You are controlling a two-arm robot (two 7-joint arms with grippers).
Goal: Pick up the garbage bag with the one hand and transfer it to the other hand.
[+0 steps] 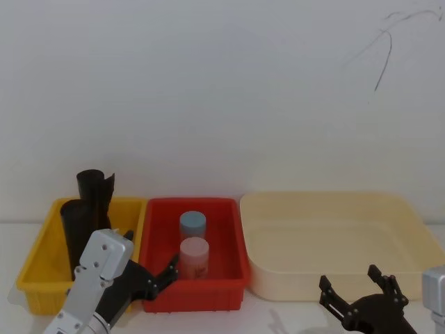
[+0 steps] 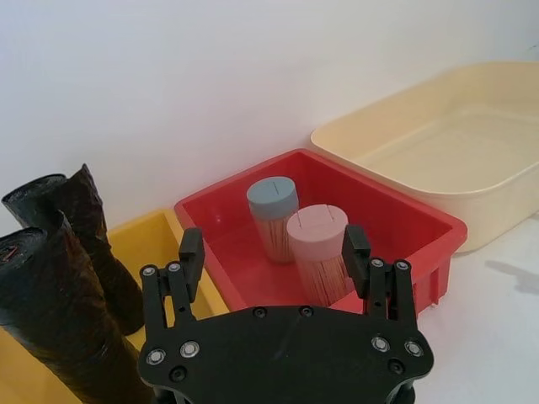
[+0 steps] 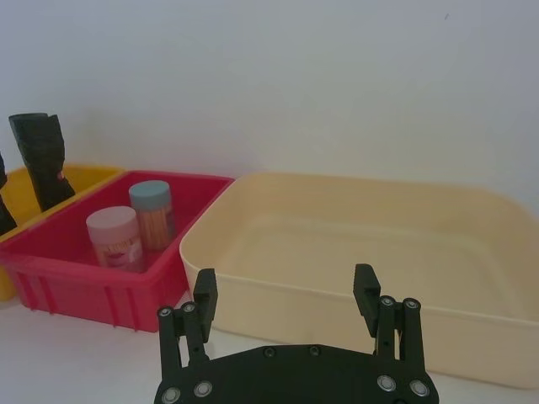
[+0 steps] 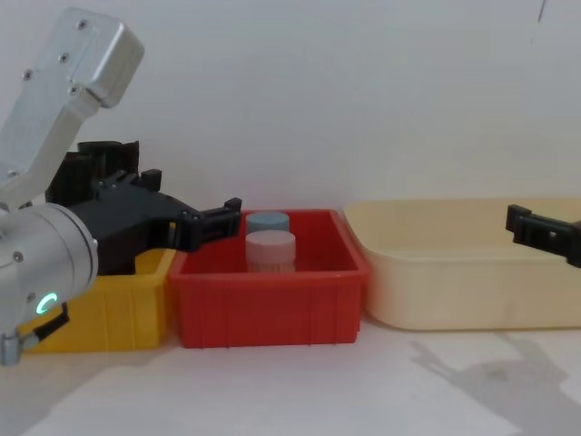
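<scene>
Head view takes in three containers in a row on the white table (image 4: 300, 391). The biggest is the cream tray (image 1: 334, 202), just right of the red bin (image 1: 195, 285). The yellow bin (image 1: 42, 257) stands just left of the red bin.

There are two grippers. The left gripper (image 2: 271, 248) hangs at the red bin's left front corner, fingers spread apart and released. The right gripper (image 1: 350, 278) is well to the right of the red bin, in front of the cream tray, and is likewise spread wide.

There are two black rolls, both upright in the yellow bin. The garbage bag (image 1: 73, 233), with a smooth round top, is the nearer one. The ragged roll (image 1: 95, 184) stands close behind it, farther from the robot. In the chest view the left arm (image 4: 54, 100) covers most of both rolls. The left wrist view shows them side by side, pressed together.

Two jars stand inside the red bin: the blue-lidded jar (image 1: 192, 224) at the back and the pink-lidded jar (image 1: 194, 254) just before it. The left wrist view shows thin sticks inside both.
</scene>
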